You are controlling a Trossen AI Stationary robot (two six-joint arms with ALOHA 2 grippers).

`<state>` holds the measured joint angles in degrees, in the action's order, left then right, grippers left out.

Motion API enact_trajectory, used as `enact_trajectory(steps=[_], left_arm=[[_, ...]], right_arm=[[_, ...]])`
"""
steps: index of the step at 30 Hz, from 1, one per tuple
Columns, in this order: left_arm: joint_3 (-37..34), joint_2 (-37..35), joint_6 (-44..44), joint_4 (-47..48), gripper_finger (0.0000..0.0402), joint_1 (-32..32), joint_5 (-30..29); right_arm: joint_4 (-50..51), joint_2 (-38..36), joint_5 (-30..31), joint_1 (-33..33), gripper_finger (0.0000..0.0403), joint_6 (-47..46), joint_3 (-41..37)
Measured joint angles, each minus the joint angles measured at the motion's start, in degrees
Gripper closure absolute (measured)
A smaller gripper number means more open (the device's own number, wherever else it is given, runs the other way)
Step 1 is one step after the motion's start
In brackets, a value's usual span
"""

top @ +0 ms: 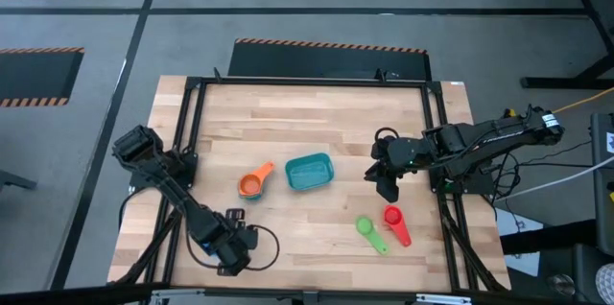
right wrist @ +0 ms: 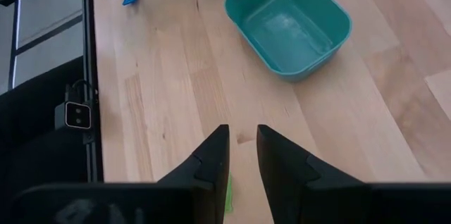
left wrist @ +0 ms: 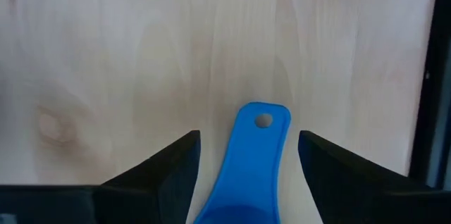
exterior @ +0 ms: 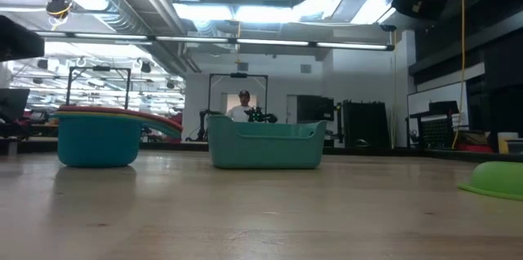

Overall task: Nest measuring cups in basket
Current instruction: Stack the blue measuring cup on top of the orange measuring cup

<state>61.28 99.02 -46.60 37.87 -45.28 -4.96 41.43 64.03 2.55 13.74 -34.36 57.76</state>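
The teal basket (top: 291,167) sits mid-table on its base and holds nothing. To its left stands a nested stack of cups (top: 253,185): orange shows from above, a light blue wall (exterior: 98,141) from the side. A green cup (top: 366,226) and a red cup (top: 392,216) lie near the right edge. My left gripper (left wrist: 248,136) is open near the table's front left, a finger on either side of a blue cup's handle (left wrist: 257,146). My right gripper (right wrist: 243,132) hovers right of the basket, its fingers a narrow gap apart, holding nothing. My left gripper has bare wood showing between each fingertip and the blue handle (left wrist: 262,120). The cup's bowl runs out of the picture at the bottom between the fingers. Whether a finger touches it there, I cannot tell.
A black frame rail (right wrist: 88,76) runs along the table's side, and dark rails border the wood left and right (top: 436,152). Bare wood lies between the basket and the near edge. A person stands far off in the room behind the basket (exterior: 243,106).
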Motion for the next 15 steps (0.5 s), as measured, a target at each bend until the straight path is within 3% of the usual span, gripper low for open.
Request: enact_trajectory(steps=[6,15], left_arm=[[-1.06,-0.02,-3.32,-0.93,0.0167,-0.96,-2.46],[-1.75,-0.02,-5.54,-1.75,0.0169,-1.39,-1.66]], right_arm=[[0.00,0.00,0.00,0.00,0.0324,0.30,0.00],[0.00,0.00,0.00,0.01,0.0324,0.32,0.00]])
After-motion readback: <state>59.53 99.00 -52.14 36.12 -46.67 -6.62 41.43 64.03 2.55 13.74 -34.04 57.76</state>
